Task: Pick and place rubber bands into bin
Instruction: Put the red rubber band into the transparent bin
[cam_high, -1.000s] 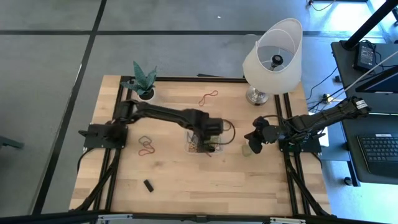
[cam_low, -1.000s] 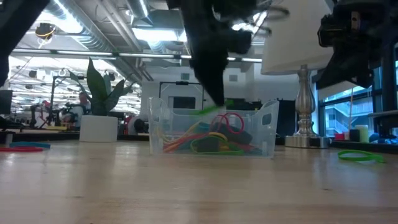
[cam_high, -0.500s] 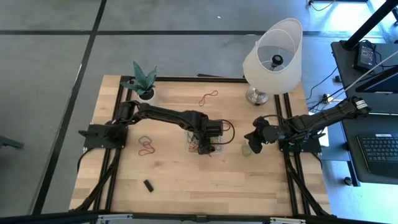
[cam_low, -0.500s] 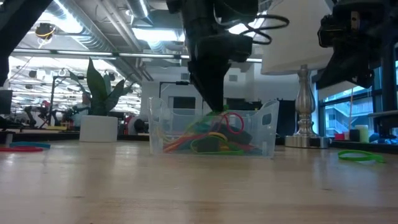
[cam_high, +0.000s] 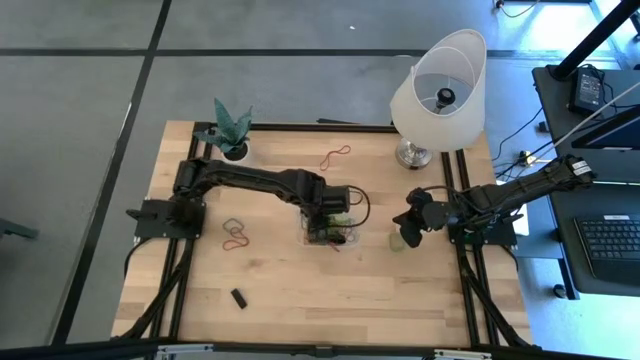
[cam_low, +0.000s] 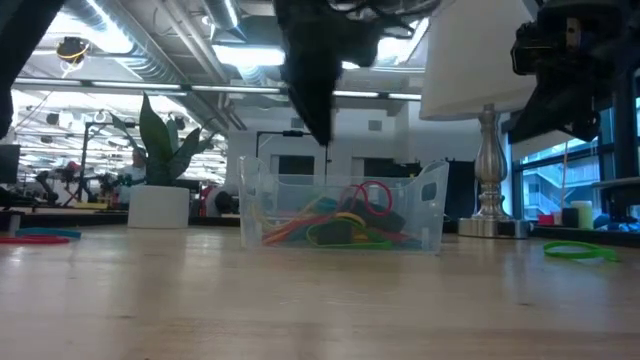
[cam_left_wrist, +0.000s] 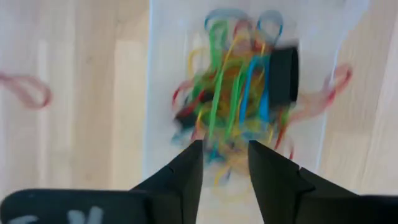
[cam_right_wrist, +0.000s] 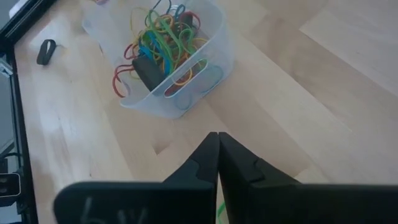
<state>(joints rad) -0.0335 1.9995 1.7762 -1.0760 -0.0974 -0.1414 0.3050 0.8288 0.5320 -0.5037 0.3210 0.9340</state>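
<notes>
Rubber bands (cam_right_wrist: 163, 37): most of them lie as a tangled heap of green, yellow, red and blue loops inside the bin (cam_low: 430, 205), directly under my left fingers.
Bin: it sits mid-table, clear walls, so I can read the pile through them from the low view; a dark block-like piece lies among the loops, and I can't tell what it is.
Left gripper (cam_left_wrist: 224, 163): it hangs just above the bin, its fingers parted with nothing between them, tips pointing down at the heap. I read that as a drop position, held over the middle so that anything let go lands inside the walls.
Right gripper (cam_right_wrist: 217, 162): parked near its own side of the table, well apart from the bin, fingers pressed together on nothing. It waits there out of the left arm's way.
Loose bands (cam_high: 235, 233): a small cluster lies on the bare table on the left arm's side, away from the fingers; one reddish loop (cam_high: 334, 156) lies farther back, near the lamp (cam_high: 438, 92).
Green band (cam_low: 580, 251): one lies on the table close below the right fingers.
Step in hand: I judge this a release over the bin, with several bands yet to fetch.
Risk: thin loops may cling to a finger.
</notes>
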